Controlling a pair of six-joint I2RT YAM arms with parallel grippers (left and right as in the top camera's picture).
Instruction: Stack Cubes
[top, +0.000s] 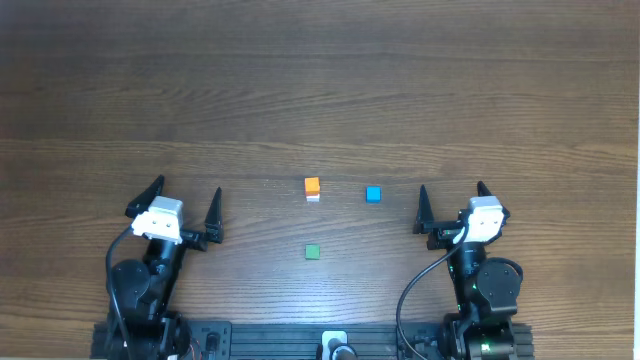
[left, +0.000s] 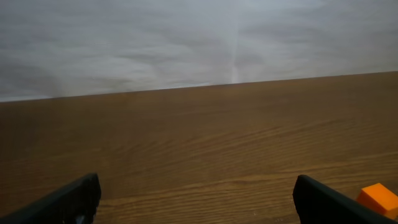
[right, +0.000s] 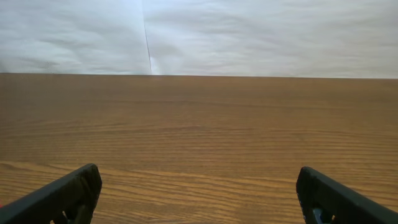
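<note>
Black arms (top: 148, 285), white wrists (top: 162, 214), pointed black end effectors (top: 187, 187) (top: 451, 187)

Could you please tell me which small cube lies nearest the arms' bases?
The small green cube; the small orange cube and small blue cube both lie farther out on the wooden table.

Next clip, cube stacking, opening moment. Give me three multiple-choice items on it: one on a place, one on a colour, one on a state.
1. Which cube lies nearest the arms' bases?
A. small orange cube
B. small green cube
C. small blue cube

2. What colour is the cube closest to the right gripper?
A. blue
B. green
C. red

3. How do the jaws of the left gripper and the right gripper stand?
A. both shut
B. only one open
C. both open, holding nothing

Key: 1 B, it sits lower in the top view than the orange and blue cubes. 2 A, the blue cube lies next to that gripper. 3 C, each pair is spread with bare wooden table between.
</note>
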